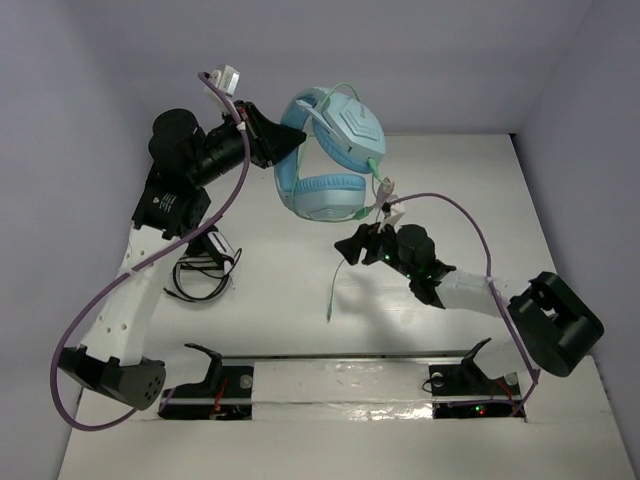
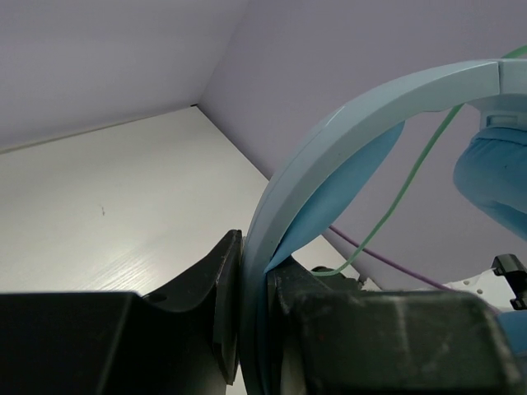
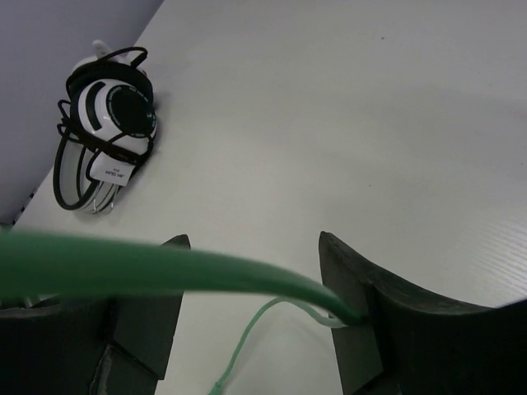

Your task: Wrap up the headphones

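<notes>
The white table [image 1: 300, 330] spans the scene. The headphones [image 1: 335, 150] hang above its far middle, held off the surface, probably so the cord can pass freely around them. The left gripper [image 1: 290, 140] has its fingers clamped on the headband [image 2: 329, 164], acting as a steady holder. The right gripper [image 1: 352, 245], just nearer, stands with fingers apart. A small black-and-white bundle [image 1: 200, 272] lies to the left, uninvolved. The thin green cable [image 3: 165, 271] runs loosely through the right gripper's gap, about to be pinched as the gripper closes.
</notes>
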Controlling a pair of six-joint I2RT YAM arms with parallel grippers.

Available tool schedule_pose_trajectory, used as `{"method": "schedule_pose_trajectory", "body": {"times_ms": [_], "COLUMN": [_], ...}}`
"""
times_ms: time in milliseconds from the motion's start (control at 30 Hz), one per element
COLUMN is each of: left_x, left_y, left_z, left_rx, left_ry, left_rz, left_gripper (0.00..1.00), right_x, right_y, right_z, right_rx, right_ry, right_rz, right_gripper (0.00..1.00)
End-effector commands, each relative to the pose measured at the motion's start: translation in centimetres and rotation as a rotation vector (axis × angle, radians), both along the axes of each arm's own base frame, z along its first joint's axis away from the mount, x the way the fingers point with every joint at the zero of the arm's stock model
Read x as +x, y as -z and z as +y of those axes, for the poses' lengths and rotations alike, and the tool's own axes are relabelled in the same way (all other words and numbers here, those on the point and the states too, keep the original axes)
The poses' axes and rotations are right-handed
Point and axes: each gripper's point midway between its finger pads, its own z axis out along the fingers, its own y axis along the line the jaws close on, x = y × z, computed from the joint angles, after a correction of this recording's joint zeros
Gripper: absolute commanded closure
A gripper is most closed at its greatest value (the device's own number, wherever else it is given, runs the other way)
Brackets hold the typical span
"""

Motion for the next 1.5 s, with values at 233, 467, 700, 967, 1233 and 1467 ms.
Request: {"method": "schedule_pose_trajectory", "body": {"times_ms": [233,467,700,967,1233,1467], "left_x": [-0.7,0.2,2.7,7.1,8.3,7.7], "left_y": [-4.7,-4.6,-1.4,5.4,13.4,15.4], "left_z": [0.6,1.4,3.3,8.0,9.4,7.2], "left_rx": [-0.099,-0.12,-0.215,-0.232,-0.083,-0.073], "left_ry": [-0.021,-0.091,-0.266,-0.62,-0.858,-0.757], "left_rz": [-0.075,-0.065,-0.013,0.085,0.162,0.208], "left_gripper": [1.0,1.0,1.0,1.0,1.0,1.0], "right_x": [1.7,1.2,-2.1,-8.8,-15.7,-16.9], "right_y": [-1.2,-1.9,-1.4,-0.9,-3.2,-4.3], "right_z": [1.8,2.6,3.6,4.4,5.0,4.2], "right_rx": [0.169,0.229,0.131,-0.044,-0.23,-0.328], "right_ry": [0.002,-0.032,-0.039,-0.068,-0.197,-0.154], "right_rz": [-0.055,-0.058,0.052,0.162,0.224,0.188], "right_gripper": [0.51,0.96,1.0,1.0,1.0,1.0]}}
